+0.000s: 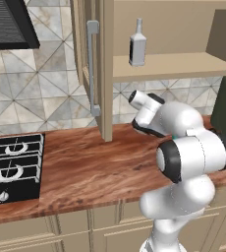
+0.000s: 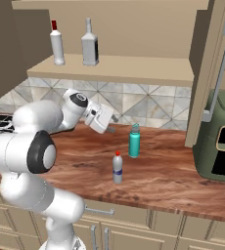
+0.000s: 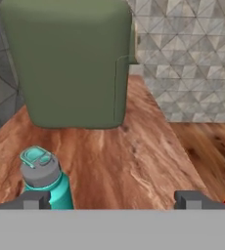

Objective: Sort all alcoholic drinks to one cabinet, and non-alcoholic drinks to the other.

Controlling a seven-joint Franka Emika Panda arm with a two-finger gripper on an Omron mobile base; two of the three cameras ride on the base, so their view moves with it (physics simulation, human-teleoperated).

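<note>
Gripper [image 3: 112, 200] spread wide at bottom of hand view, holding nothing. Teal bottle [image 3: 45, 179] just beside its left fingertip, upright on wooden tabletop [image 2: 163, 176]. Small red-capped pale grey bottle [image 2: 117, 168] nearer the front edge. Upper left of right base view: white bottle [image 2: 57, 44] and squarish "T" bottle [image 2: 89, 45] on cabinet shelf [image 2: 134, 68].

glossy reddish wood counter [image 2: 173, 180], matt tan wooden cabinet [image 2: 134, 68], smooth teal plastic bottle [image 2: 134, 141], pale grey bottle [image 2: 90, 46]
</note>
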